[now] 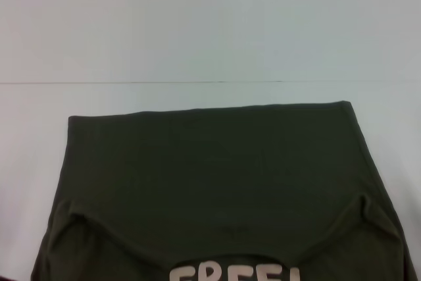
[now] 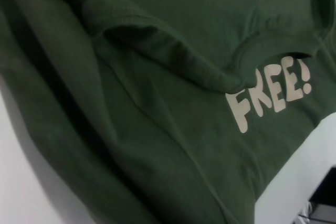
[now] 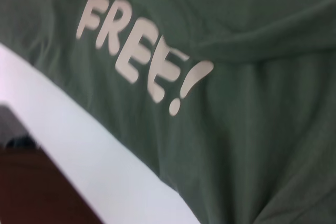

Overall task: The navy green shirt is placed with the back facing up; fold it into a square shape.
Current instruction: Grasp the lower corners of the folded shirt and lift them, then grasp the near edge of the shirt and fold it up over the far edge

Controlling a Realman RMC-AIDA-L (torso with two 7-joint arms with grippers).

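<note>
Navy green shirt point(image 1: 217, 182) partly folded on the white table point(image 1: 210, 31).

The shirt lies flat at the table's near edge, its far part folded toward the robot, leaving a straight far edge, with sleeves tucked in at both sides. The cream "FREE!" lettering point(image 2: 270, 95) shows just beyond the fold's near hem. Soft matte cotton, lightly wrinkled. Neither gripper appears in any view, so their fingers cannot be judged.

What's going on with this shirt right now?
A dark green shirt lies on a white table, partly folded: the far part shows plain fabric with a straight edge, while the near part shows the cream "FREE!" lettering under a folded-over layer. Neither gripper shows in any view, so nothing can be seen holding the shirt at this moment.
</note>
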